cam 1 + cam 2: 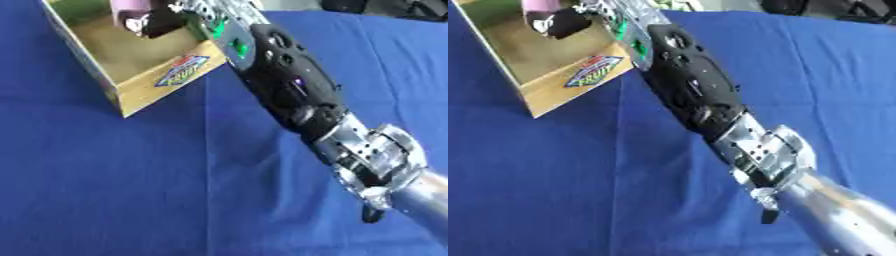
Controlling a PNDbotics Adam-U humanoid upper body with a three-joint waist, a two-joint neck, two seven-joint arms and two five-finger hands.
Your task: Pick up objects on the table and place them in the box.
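Observation:
An open cardboard box (157,82) stands at the upper left on the blue table, with a coloured label on its near wall. My right arm reaches in from the lower right, diagonally across the table. Its hand (157,22) is over the inside of the box, at the top edge of the view. The black fingers are curled round a pink object (131,6), which is cut off by the top of the picture. The box floor (522,50) below the hand looks bare brown. My left hand does not show.
Blue cloth (105,190) covers the table to the left of and below the arm. Dark shapes (385,7) lie along the far edge at the upper right. The forearm (693,85) passes just past the box's near right corner.

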